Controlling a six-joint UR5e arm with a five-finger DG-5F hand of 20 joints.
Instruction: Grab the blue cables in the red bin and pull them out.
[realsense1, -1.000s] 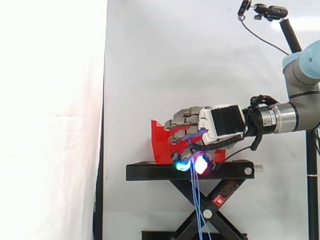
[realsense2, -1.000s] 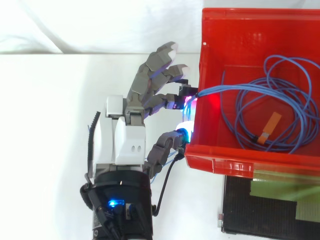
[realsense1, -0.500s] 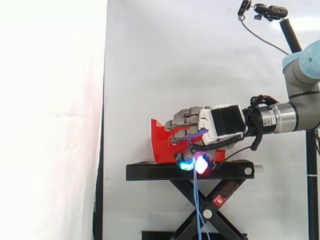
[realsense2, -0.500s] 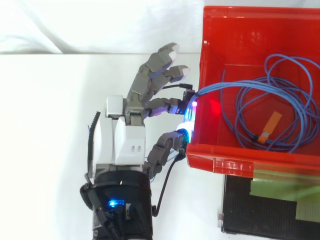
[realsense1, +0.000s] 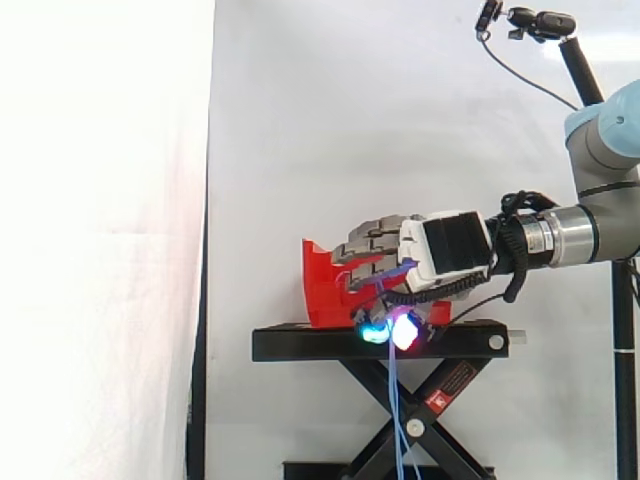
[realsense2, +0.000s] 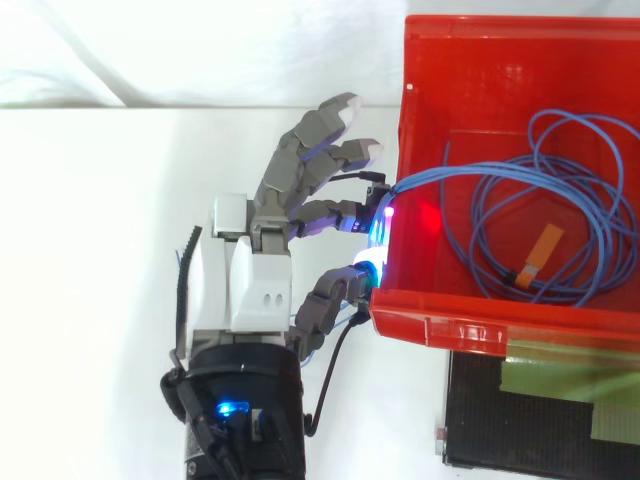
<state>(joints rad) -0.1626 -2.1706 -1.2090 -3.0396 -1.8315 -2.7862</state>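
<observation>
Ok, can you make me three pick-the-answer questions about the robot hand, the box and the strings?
1. Where is the hand?
A) inside the bin
B) beside the bin, outside its wall
C) high above the bin

2. What colour is the bin?
A) red
B) green
C) yellow

3. What is the hand doing with the blue cables?
A) flat open, touching nothing
B) pinching them at the bin's wall
C) making an empty fist

Answers:
1 B: the top view shows it beside the wall.
2 A: the walls are plainly red.
3 B: thumb and a finger close on strands crossing the wall.
</observation>
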